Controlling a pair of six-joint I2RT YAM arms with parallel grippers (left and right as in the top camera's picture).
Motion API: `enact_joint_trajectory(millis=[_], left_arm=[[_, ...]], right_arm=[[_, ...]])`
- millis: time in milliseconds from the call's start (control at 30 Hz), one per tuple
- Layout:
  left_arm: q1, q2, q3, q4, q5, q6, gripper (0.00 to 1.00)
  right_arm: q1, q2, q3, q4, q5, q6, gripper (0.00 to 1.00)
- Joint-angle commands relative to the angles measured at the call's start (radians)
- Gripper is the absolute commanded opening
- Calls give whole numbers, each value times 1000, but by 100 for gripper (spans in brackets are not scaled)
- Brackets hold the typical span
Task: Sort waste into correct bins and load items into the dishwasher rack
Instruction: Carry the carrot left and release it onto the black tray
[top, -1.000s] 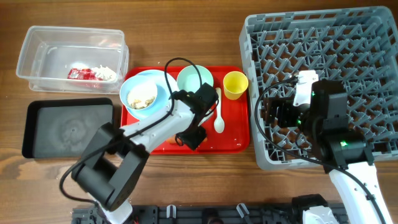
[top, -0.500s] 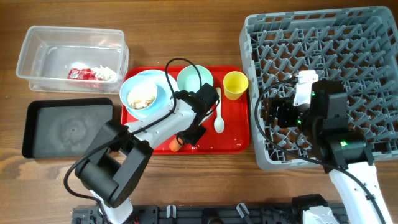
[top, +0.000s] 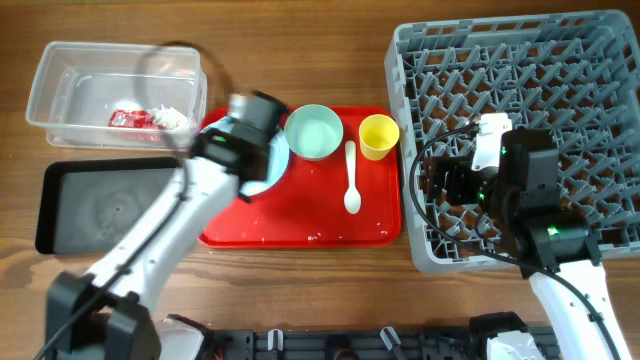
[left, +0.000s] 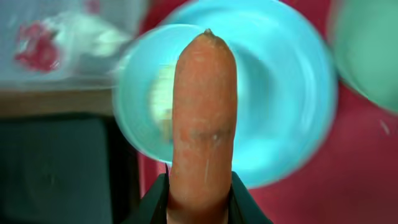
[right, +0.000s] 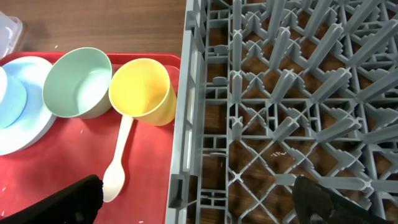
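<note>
Left hand (left: 200, 202): clamped on the thick end of the carrot (left: 204, 118), tip pointing forward, raised above the light blue bowl (left: 140, 74) holding rice scraps (left: 160, 93) on the light blue plate (left: 280, 93), judged a carry toward the black tray. Just beyond: black tray (top: 110, 205), bare; clear tub (top: 120, 52) with red wrapper (top: 128, 118) and tissue (top: 172, 118). On the red tray (top: 300, 215): mint-green bowl (top: 313, 132), yellow cup (top: 378, 135), spoon (top: 351, 180), unloaded. Right hand (right: 196, 202): spread wide, empty, above the rack (right: 280, 93) edge, likely awaiting dishes.
</note>
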Motion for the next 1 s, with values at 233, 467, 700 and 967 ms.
enact_joint_trajectory(millis=[233, 467, 700, 967], left_arm=[[807, 12, 14, 12, 328, -311, 4], [948, 229, 14, 109, 317, -309, 5], [963, 248, 14, 195, 195, -302, 18], [963, 248, 14, 176, 195, -302, 38]], right_arm=[[2, 4, 18, -6, -5, 3, 100], [2, 4, 18, -23, -5, 3, 100], [2, 4, 18, -24, -5, 3, 100], [2, 4, 18, -24, -5, 3, 100]])
